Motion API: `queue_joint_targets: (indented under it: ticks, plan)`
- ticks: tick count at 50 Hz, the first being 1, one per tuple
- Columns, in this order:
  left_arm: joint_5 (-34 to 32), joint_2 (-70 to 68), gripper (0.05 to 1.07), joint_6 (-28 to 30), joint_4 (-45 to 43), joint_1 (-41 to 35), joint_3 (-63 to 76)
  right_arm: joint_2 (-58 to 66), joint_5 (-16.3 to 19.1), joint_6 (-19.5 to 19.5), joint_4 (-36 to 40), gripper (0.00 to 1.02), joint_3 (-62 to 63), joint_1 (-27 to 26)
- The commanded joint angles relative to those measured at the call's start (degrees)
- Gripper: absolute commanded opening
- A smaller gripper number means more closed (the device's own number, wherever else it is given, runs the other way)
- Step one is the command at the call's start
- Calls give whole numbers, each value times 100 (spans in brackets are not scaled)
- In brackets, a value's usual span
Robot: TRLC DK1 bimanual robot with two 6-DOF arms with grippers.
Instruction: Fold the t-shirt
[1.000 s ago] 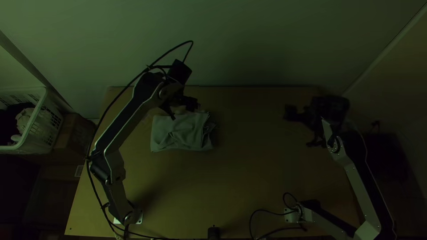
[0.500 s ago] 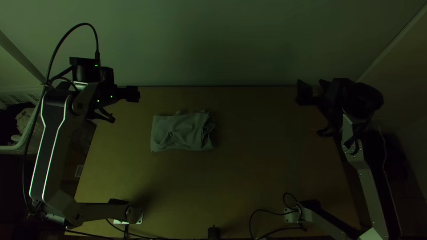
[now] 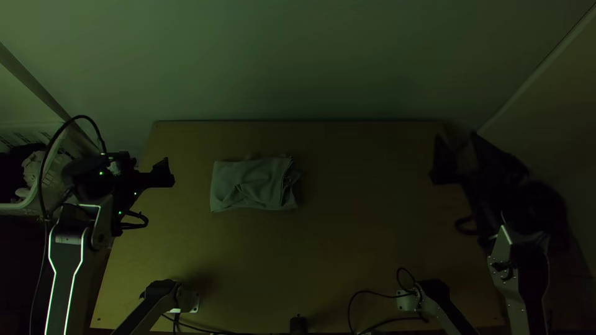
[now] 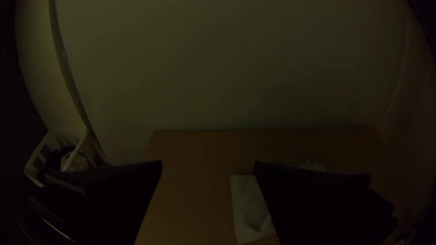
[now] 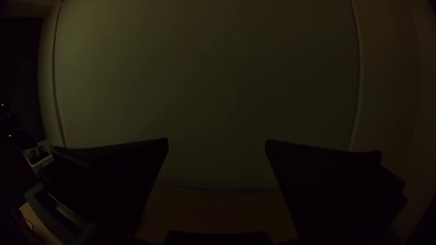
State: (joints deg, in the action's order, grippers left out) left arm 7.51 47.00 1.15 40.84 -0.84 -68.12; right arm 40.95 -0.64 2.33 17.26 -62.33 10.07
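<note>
1. T-shirt, top view: folded into a wrinkled rectangle on wooden table, between left gripper and right gripper, nearer the left.
2. Left wrist view: fingers spread apart, partly covering T-shirt; laundry basket beyond.
3. Right wrist view: fingers spread apart before wall.

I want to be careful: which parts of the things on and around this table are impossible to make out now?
- Part of the t-shirt, left wrist view: behind one finger of the left gripper.
- The t-shirt's lower layers, top view: under its top layer.
- The left arm's elbow, top view: cut off by the bottom edge.
</note>
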Motion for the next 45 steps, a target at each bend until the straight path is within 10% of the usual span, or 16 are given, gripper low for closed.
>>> queue_joint_targets:
  ticks: [1,45]
  plan:
    - [-21,-605,103,17,-296,67,642,-597,-23,-110,-249,98,695,4]
    - [102,-4718,103,8,-2845,146,5098,-4077,-32,-435,-1866,98,4343,-75]
